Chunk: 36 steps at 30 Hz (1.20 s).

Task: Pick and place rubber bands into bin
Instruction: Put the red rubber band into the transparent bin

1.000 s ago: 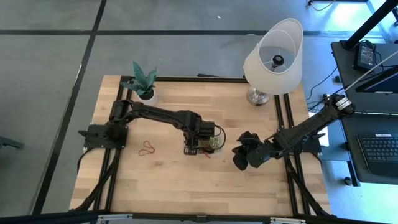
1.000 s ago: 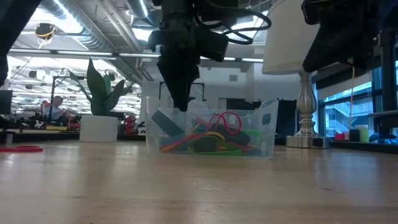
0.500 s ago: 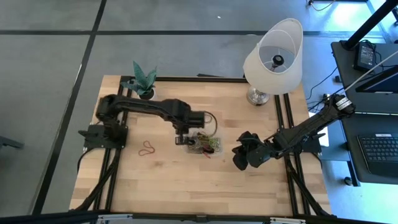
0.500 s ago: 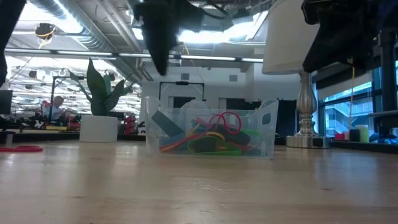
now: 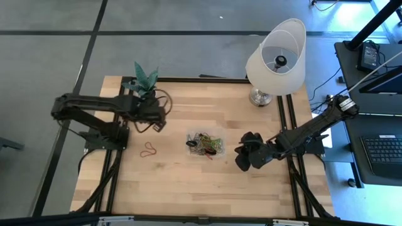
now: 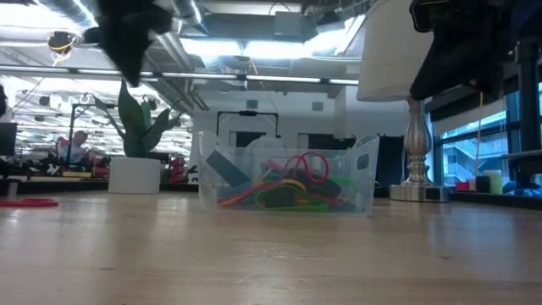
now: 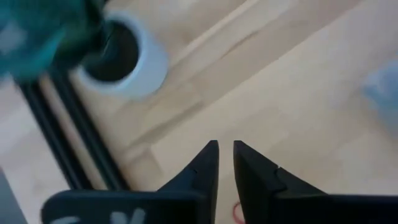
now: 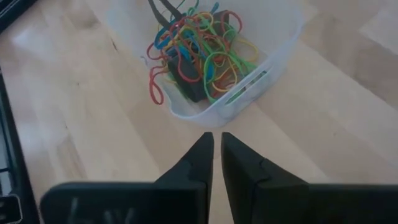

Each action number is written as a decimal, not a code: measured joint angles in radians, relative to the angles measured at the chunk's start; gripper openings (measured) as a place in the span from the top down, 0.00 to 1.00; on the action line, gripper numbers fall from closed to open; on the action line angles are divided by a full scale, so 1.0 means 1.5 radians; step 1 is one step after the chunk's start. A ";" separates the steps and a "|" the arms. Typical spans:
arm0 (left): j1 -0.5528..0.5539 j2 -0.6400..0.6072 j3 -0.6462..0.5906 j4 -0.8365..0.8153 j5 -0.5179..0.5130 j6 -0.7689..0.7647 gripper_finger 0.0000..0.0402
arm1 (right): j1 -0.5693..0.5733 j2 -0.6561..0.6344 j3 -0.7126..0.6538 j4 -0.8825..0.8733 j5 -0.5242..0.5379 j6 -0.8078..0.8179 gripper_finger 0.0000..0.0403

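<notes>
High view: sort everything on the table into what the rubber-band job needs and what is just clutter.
Part of the job:
- bin, holding a tangle of rubber bands
- loose red rubber band on the wood
- left tool, near the plant
- right tool, beside the bin

Just lying about:
- potted plant
- lamp

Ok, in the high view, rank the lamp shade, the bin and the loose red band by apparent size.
1. Lamp shade, though it stands nearer the camera.
2. Bin.
3. Loose red rubber band.

Grey floor (image 5: 188, 50), white lamp (image 5: 276, 53), perhaps ceiling lights (image 6: 254, 47)
</notes>
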 joint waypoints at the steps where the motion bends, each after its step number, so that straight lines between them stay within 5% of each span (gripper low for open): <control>1: -0.002 -0.018 -0.024 -0.002 0.001 -0.026 0.88 | -0.002 0.000 0.000 0.000 0.000 -0.004 0.91; 10: -0.030 -0.090 -0.211 0.023 0.068 -0.201 0.66 | -0.026 0.000 0.000 0.000 0.000 -0.009 0.91; 17: -0.073 -0.085 -0.293 0.121 0.124 -0.294 0.63 | -0.026 0.000 0.000 0.001 0.000 -0.008 0.91; 25: -0.141 -0.058 -0.334 0.199 0.143 -0.258 0.68 | -0.026 0.000 0.000 0.009 0.000 -0.007 0.91; 36: -0.151 0.046 -0.334 0.265 0.225 -0.079 0.72 | -0.026 0.000 0.000 0.023 0.000 -0.006 0.91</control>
